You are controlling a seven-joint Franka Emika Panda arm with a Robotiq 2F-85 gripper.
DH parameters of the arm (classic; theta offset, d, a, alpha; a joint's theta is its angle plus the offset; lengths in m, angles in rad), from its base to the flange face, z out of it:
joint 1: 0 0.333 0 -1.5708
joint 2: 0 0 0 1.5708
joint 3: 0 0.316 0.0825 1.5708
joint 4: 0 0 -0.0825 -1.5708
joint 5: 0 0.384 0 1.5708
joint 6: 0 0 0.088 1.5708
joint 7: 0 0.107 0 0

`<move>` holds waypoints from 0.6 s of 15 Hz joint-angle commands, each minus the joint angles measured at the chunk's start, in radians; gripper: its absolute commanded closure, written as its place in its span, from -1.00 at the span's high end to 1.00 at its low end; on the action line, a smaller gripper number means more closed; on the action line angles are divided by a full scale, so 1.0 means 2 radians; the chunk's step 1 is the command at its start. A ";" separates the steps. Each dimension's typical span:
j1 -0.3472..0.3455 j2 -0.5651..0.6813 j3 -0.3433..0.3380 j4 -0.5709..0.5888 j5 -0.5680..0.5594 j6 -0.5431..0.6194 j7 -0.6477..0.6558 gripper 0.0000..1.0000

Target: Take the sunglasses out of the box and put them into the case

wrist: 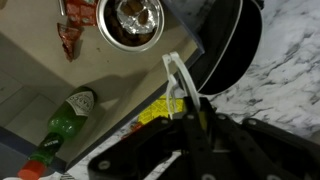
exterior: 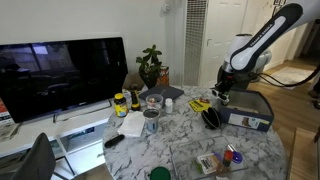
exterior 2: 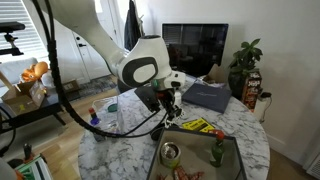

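The grey-blue box (exterior: 250, 110) with a white label stands on the marble table and shows in both exterior views (exterior 2: 210, 96). The black oval case (exterior: 210, 118) lies just beside it; in the wrist view the case (wrist: 235, 50) is right ahead of my fingers. My gripper (exterior: 222, 95) (exterior 2: 168, 100) (wrist: 190, 118) hangs low over the table between box and case. It is shut on the thin white frame of the sunglasses (wrist: 177, 80), which sticks out past the fingertips toward the case.
A yellow packet (wrist: 158, 112) (exterior 2: 196, 125) lies under the gripper. A green bottle (wrist: 70, 112), an open can (wrist: 132, 18) and snack packets sit in a tray (exterior 2: 236, 150). A TV (exterior: 60, 75), a plant (exterior: 150, 65) and bottles stand at the table's far side.
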 commanded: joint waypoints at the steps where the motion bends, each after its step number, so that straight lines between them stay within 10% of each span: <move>1: 0.015 -0.047 0.023 -0.015 -0.050 -0.065 0.049 -0.95; 9: 0.030 -0.049 0.103 0.025 0.021 -0.139 0.046 -0.81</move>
